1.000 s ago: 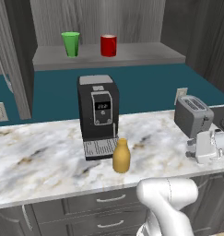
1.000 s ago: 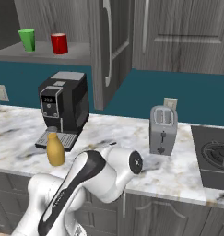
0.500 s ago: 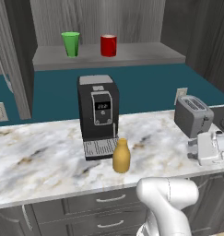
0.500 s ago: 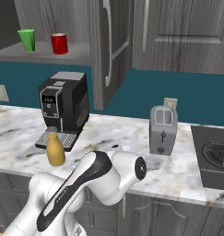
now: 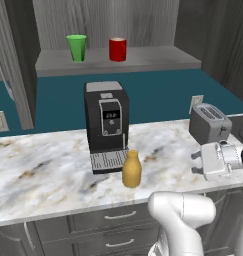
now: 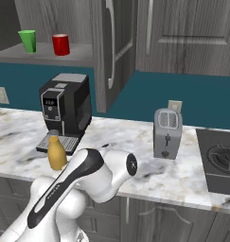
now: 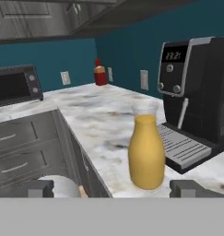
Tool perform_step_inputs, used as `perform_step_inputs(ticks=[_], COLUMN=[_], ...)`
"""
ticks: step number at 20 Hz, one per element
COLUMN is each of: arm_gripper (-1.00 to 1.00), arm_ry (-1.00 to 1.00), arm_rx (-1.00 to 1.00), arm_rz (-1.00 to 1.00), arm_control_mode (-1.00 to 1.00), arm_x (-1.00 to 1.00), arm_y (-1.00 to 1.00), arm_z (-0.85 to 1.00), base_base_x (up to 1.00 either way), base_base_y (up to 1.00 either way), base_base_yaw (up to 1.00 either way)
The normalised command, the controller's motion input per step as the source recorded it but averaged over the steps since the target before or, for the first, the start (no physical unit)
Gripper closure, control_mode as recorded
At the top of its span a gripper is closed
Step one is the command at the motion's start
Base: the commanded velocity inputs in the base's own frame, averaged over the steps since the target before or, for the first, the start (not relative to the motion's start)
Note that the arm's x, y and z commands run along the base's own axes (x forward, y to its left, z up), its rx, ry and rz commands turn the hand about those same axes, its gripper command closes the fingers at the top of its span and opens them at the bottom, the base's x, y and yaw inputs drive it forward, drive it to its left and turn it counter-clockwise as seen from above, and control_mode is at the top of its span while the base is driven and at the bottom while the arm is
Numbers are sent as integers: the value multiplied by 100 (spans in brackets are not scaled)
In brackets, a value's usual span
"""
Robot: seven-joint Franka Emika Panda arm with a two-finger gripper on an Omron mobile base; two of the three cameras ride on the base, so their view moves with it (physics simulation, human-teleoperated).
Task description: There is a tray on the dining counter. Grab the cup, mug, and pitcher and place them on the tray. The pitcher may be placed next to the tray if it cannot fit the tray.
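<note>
Since a second ago the arm's upper links have swung a little in the right base view, the elbow riding higher, while the pitcher [image 5: 131,169], cup [image 5: 76,47] and mug [image 5: 117,49] sit exactly where they were; I take this as the reach for the pitcher only just starting, with nothing lifted yet. The pitcher stands upright on the marbled worktop [image 5: 43,165], just in front of the coffee machine [image 5: 107,125], near its drip tray. The cup and mug stand side by side on the shelf [image 5: 158,57] above that machine, cup to the left. In the hand view the gripper [image 7: 112,188] has its fingertips [image 7: 39,188] wide apart, holding nothing, and the pitcher stands between them but further off, not yet touched.
</note>
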Motion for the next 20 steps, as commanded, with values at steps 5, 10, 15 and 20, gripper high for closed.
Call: perform_step_inputs(ticks=[5, 10, 15, 20], arm_gripper=[-100, -100, -100, -100], arm_ry=[-2, 0, 0, 0], arm_rx=[0, 0, 7, 13], arm_rz=[10, 9, 9, 11], arm_control_mode=[-100, -100, -100, -100], arm_x=[0, 4, 14, 9], arm_y=[40, 34, 24, 14], arm_z=[0, 0, 6, 5], base_base_x=[0, 0, 0, 0], base_base_y=[0, 0, 0, 0], base_base_yaw=[0, 0, 0, 0])
